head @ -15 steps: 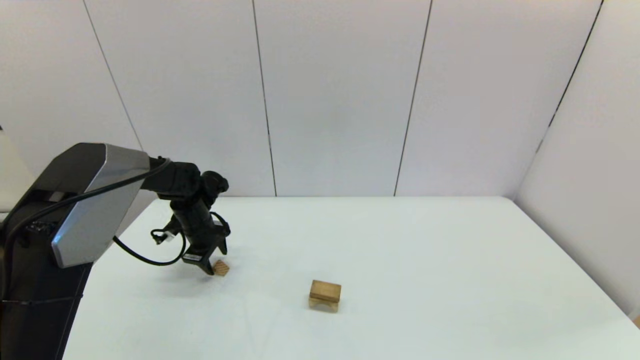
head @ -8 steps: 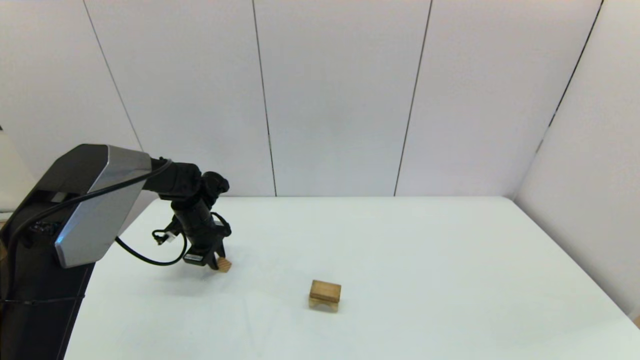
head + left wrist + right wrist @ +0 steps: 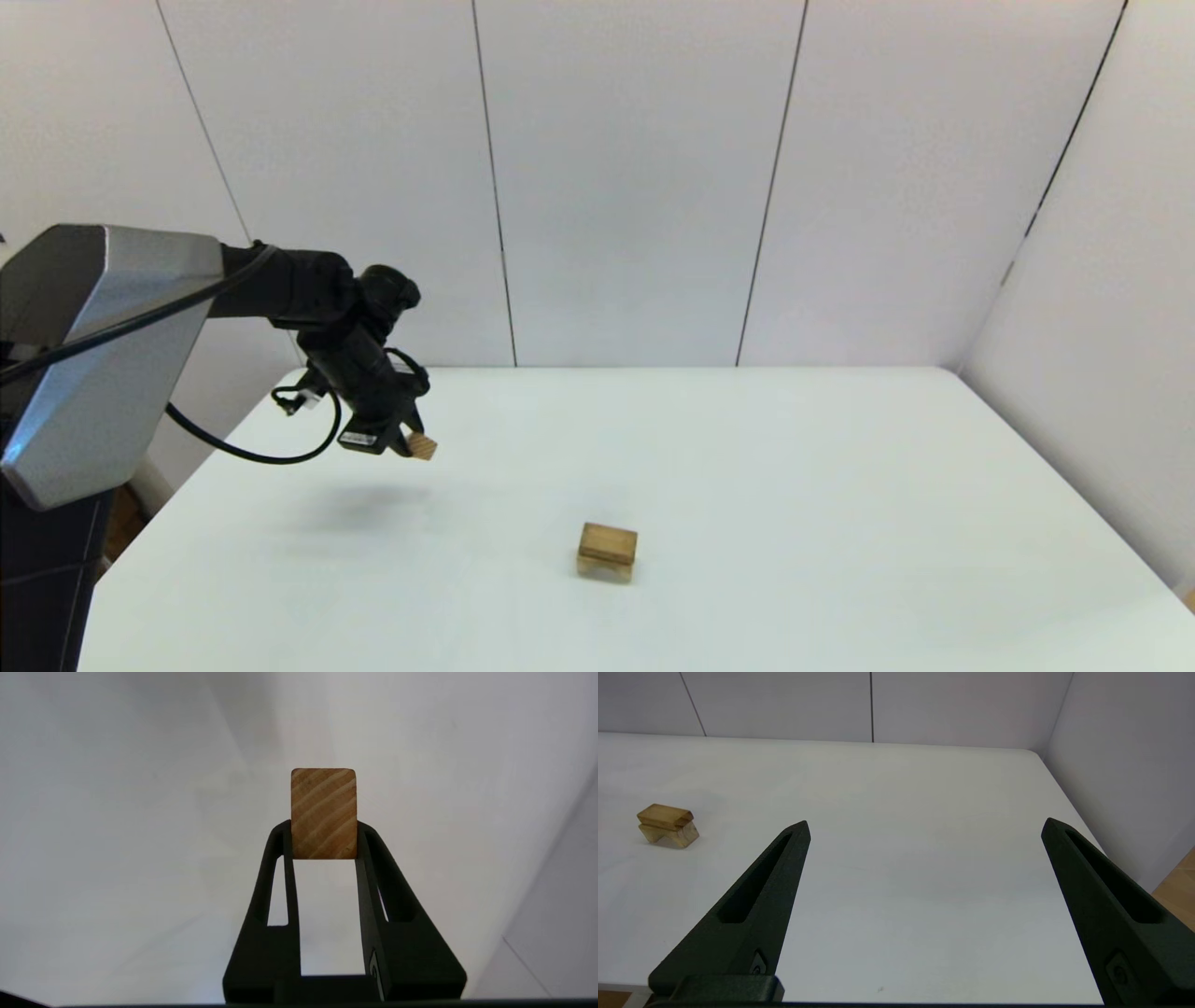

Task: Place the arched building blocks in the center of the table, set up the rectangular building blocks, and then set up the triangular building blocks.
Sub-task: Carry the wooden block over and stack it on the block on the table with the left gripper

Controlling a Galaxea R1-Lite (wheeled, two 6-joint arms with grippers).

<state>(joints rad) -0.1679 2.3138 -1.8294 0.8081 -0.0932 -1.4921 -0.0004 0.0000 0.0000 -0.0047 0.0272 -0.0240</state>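
Note:
The triangular block (image 3: 422, 447), a small wedge with striped grain, hangs above the left part of the table (image 3: 794, 448), and my left gripper (image 3: 409, 449) is shut on it. In the left wrist view its striped face (image 3: 323, 798) sticks out past the fingertips of that gripper (image 3: 323, 833). Near the table's middle the flat rectangular block (image 3: 608, 541) lies on top of the arched block (image 3: 603, 567). From the right wrist view the rectangular block (image 3: 665, 815) rests on the arched block (image 3: 687, 834), its notch facing the table. My right gripper (image 3: 925, 825) is open and held up at the near right.
White wall panels (image 3: 635, 187) close the table's far side and right side. The table's right edge and rounded far corner (image 3: 1036, 753) show in the right wrist view, with wooden floor (image 3: 1178, 891) beyond.
My left arm has risen, lifting the triangular block off the table and a little farther back. The stacked blocks in the middle have not moved.

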